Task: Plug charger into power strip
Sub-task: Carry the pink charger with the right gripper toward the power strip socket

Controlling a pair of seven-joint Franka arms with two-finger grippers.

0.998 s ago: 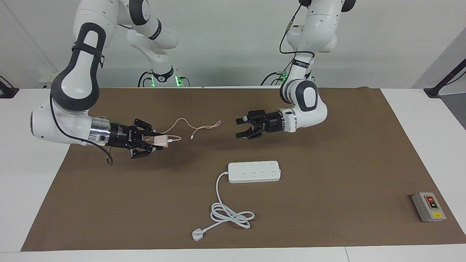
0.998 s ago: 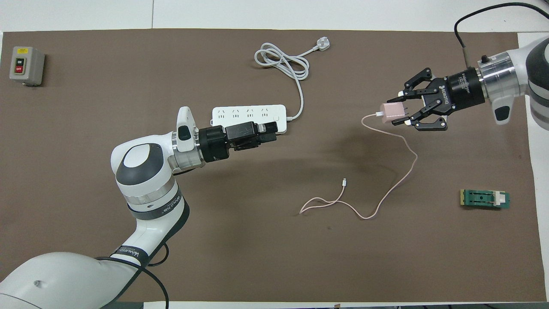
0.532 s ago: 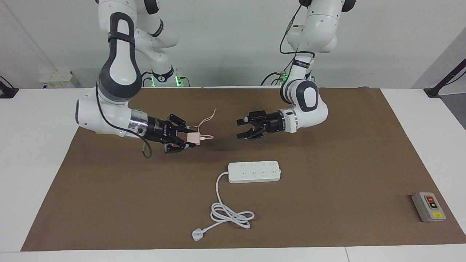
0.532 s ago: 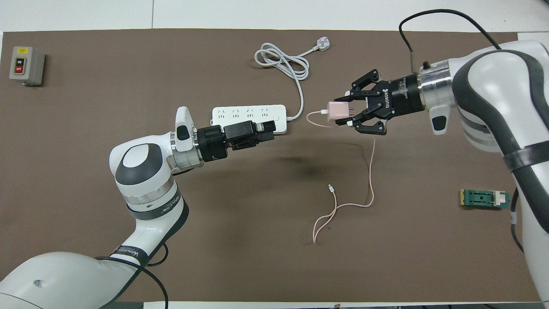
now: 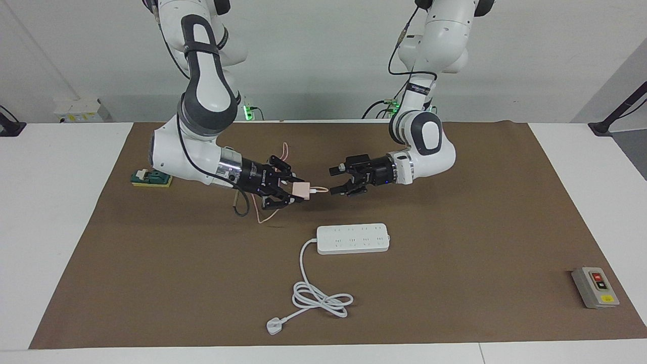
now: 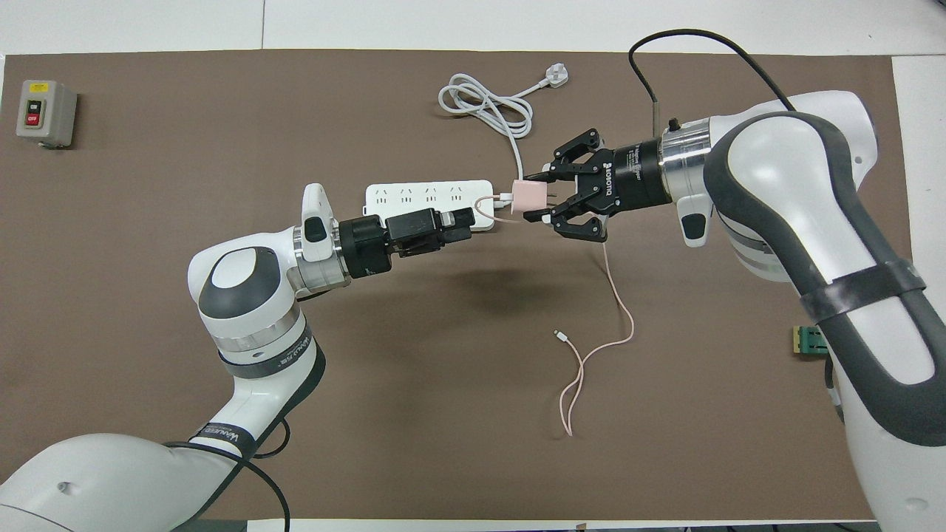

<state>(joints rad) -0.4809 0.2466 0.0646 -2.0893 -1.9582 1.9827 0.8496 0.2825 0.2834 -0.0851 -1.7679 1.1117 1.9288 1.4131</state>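
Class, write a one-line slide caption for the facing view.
Right pincer carries the charger toward the open left pincer, above the power strip.

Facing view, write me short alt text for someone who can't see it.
The right gripper holds the pink charger in the air, facing the open left gripper. The white power strip lies on the brown mat, unplugged.
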